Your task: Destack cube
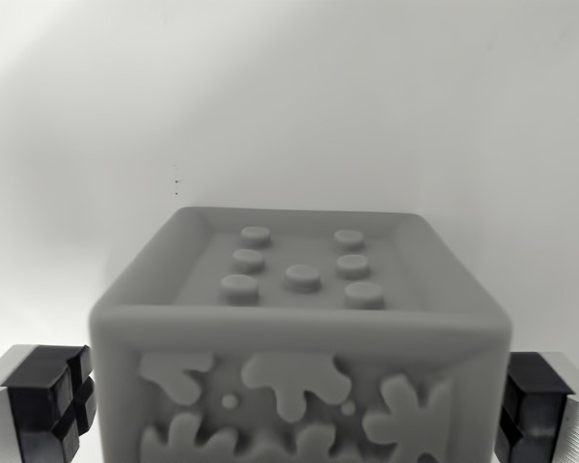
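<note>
**Cube centred between the fingers**

I see the cube [304, 338] dead centre in the gripper [299, 410] — fingers [48, 400] spread apart, one flanking each side, not clearly touching. Whatever it sits on is hidden — I'd close straight in.

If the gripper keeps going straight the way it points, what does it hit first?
Probably nothing solid at first: the gripper jaws stand on either side of the cube, apart from it. Straight on, they would pass along its sides toward the white surface; depth is unclear.
</note>
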You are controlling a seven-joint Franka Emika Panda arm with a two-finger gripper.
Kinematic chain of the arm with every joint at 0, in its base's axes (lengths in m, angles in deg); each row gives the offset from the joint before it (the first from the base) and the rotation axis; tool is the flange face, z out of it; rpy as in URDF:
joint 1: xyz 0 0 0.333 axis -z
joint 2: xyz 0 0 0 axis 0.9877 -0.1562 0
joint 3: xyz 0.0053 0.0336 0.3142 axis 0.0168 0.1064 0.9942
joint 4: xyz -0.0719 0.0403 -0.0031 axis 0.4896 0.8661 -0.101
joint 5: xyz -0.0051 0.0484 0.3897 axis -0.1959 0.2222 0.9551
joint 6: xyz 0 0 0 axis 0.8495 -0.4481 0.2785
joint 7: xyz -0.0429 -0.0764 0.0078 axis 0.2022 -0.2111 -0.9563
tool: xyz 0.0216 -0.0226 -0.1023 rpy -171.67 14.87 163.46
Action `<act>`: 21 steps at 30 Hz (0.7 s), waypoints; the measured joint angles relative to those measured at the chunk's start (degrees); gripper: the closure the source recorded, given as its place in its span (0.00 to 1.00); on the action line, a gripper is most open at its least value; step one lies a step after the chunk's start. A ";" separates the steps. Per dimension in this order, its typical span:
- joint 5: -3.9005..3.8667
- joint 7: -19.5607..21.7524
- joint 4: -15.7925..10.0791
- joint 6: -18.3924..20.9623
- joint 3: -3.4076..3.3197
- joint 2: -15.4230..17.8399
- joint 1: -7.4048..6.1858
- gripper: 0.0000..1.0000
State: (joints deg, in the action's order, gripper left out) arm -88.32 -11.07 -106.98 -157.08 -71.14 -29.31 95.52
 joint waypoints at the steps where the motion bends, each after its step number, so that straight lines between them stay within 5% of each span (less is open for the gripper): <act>1: 0.00 0.00 0.00 0.00 0.00 0.00 0.00 0.00; 21: 0.00 0.01 -0.80 1.95 -0.05 3.00 -0.03 0.00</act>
State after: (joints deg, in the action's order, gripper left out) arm -88.32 -11.07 -107.79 -155.13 -71.19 -26.32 95.49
